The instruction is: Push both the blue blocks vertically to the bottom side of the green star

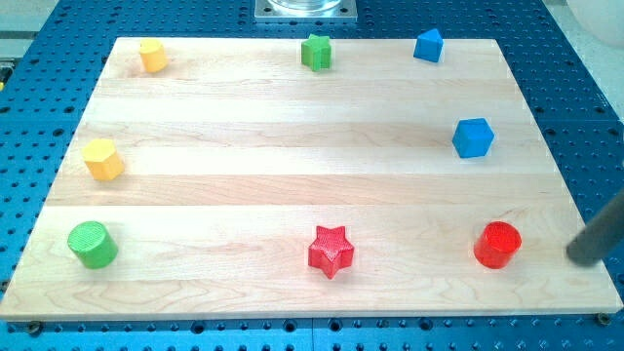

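Rod's mostly cut off at the view's right edge

My tip (577, 257) sits beside the red cylinder (497, 244); both blue blocks (428, 46) (473, 137) and the green star (316, 52) are well above, untouched.

A robotics lab bench: a pale wooden worktop (292, 146) lies on a blue metal breadboard (565, 58) drilled with a regular grid of mounting holes, and a metal mounting plate (305, 10) sits at twelve o'clock.

My tip (582, 259) at view's lower right
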Robot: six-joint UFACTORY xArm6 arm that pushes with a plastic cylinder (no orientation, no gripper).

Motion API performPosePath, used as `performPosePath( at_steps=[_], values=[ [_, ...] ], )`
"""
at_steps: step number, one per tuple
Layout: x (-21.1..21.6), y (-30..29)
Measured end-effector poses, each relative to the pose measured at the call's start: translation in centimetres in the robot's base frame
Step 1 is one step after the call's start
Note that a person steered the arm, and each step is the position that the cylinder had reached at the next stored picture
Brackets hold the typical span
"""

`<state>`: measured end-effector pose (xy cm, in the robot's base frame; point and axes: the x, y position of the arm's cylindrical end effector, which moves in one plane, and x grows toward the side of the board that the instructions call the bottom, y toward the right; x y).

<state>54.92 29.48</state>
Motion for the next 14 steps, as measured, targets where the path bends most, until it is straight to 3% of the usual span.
performPosePath(
  at_steps=[1, 2, 5, 6, 8, 10, 11, 12, 14],
  values=[
    [-8.1, 0.2],
    [-11.8, 0.1],
    [-12.9, -13.4],
    [-13.1, -8.4],
    [-18.5, -16.3],
    [-28.9, 0.4],
    [-34.0, -2.9],
    [-34.6, -7.5],
    [-31.5, -19.0]
  ],
)
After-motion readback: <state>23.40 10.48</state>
